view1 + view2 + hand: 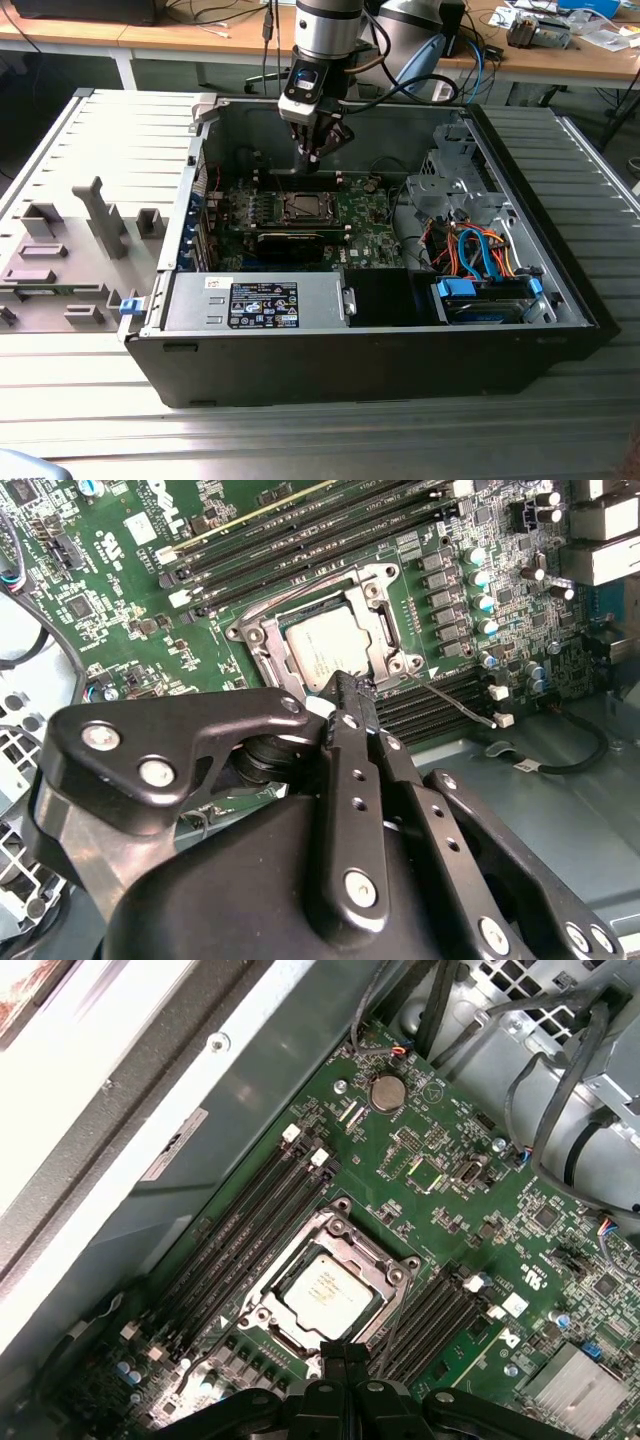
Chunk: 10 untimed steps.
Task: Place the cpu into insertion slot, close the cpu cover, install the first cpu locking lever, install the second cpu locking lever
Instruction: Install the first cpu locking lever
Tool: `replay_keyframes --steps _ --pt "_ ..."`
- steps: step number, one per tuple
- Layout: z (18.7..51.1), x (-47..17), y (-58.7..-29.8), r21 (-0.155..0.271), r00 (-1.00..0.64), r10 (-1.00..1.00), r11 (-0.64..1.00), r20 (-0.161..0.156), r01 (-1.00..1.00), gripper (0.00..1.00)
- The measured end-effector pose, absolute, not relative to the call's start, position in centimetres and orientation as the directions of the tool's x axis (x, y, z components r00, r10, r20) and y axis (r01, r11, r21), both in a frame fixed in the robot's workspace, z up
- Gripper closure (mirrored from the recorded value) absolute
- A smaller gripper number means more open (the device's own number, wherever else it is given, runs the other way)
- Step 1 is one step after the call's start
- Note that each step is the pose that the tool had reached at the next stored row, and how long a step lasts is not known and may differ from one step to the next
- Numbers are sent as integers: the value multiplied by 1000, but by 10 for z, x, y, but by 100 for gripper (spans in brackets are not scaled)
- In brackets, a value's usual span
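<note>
Second wrist view, fingers (352, 765) together, empty, cpu (328, 645) lying just beyond their tips.

Case (350, 360) is lying open-topped; gripper (313, 157) is hanging in free air over the insertion slot (398, 1272); memory slots (245, 1235) are flanking it low, both sides; side wall (230, 1090) is running just beside them; drive cage (450, 185) and cables (475, 250) are crowding the exterior view's right.
</note>
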<state>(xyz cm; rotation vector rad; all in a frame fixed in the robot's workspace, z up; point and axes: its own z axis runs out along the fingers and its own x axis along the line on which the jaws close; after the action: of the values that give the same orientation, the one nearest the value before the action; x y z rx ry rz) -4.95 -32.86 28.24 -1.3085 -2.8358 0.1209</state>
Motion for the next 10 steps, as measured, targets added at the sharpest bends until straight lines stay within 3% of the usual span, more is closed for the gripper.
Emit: replay_keyframes --steps 10 --pt "282 -50 -329 -77 -657 754 654 -18 753 89"
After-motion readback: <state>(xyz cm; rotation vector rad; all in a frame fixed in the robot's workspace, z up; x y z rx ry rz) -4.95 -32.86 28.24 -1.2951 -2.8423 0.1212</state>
